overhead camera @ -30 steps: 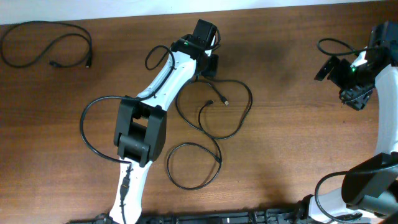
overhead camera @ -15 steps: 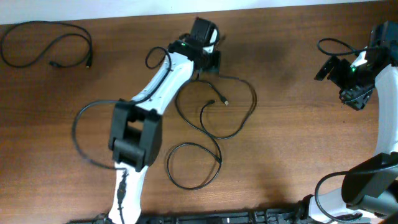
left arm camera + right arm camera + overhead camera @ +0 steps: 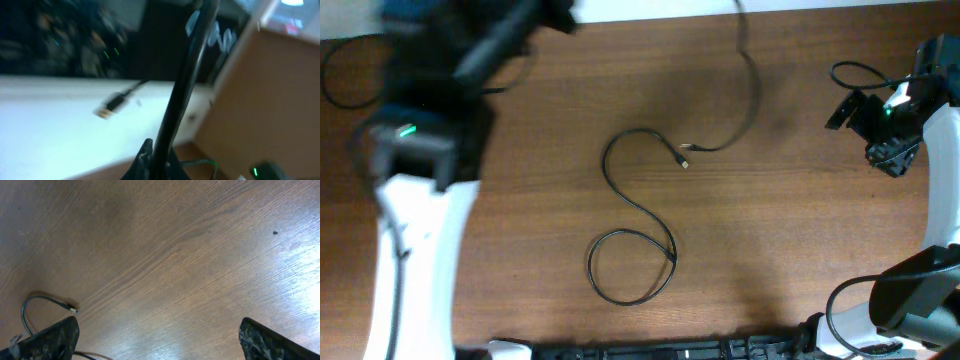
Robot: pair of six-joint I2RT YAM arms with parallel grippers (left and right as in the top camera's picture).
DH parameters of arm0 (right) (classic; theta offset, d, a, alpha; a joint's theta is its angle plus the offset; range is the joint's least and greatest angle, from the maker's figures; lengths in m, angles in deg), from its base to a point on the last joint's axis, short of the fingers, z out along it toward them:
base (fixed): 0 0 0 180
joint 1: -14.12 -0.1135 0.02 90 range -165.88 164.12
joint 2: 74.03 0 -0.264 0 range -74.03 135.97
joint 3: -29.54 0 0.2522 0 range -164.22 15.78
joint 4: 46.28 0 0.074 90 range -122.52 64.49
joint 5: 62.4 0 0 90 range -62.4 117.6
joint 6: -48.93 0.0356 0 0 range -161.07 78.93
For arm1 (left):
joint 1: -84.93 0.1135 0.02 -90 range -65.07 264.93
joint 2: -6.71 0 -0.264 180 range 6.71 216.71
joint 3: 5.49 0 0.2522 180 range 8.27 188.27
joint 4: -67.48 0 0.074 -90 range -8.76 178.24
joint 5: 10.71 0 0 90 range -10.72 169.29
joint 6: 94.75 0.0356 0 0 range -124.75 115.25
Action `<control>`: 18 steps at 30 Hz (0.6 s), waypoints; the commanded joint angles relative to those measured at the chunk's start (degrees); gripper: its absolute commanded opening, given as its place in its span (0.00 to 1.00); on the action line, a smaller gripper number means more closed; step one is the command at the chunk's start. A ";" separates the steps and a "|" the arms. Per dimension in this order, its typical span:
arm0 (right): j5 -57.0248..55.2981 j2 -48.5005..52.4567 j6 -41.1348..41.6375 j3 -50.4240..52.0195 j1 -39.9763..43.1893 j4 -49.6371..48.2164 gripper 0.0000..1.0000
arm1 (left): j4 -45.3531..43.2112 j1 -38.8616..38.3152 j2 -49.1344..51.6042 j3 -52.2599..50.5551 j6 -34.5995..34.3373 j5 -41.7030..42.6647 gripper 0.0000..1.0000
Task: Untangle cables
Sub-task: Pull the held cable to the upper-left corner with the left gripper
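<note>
A black cable (image 3: 752,90) hangs from the top edge of the overhead view down to its plug end on the table near the middle. In the left wrist view my left gripper (image 3: 157,152) is shut on this black cable (image 3: 187,75), held up in the air, with a plug (image 3: 112,105) dangling behind. The left arm (image 3: 420,140) is a blur at the upper left. A second black cable (image 3: 630,265) lies in an S with a loop at the table's middle. My right gripper (image 3: 880,125) is open and empty at the right edge; it also shows in the right wrist view (image 3: 160,347).
Another black cable (image 3: 335,75) lies at the far left, partly behind the left arm. A cable end (image 3: 50,300) lies on the wood in the right wrist view. The table's back edge runs along the top.
The left arm has swung fast from the table's middle up and to the left, pulling one cable away from the tangle. The S-shaped cable stays. The right arm has not moved.
</note>
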 commanded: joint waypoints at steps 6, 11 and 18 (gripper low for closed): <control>-0.94 0.33 0.28 -0.74 0.11 0.20 0.99 | 17.75 21.33 -9.81 0.33 -3.10 -24.55 0.00; -0.94 0.33 0.28 -0.74 0.13 0.20 0.99 | 24.02 28.83 -5.66 0.31 -3.10 -43.56 0.00; -0.94 0.33 0.28 -0.74 0.13 0.20 0.99 | 28.50 41.27 5.60 0.31 -9.81 -44.04 0.00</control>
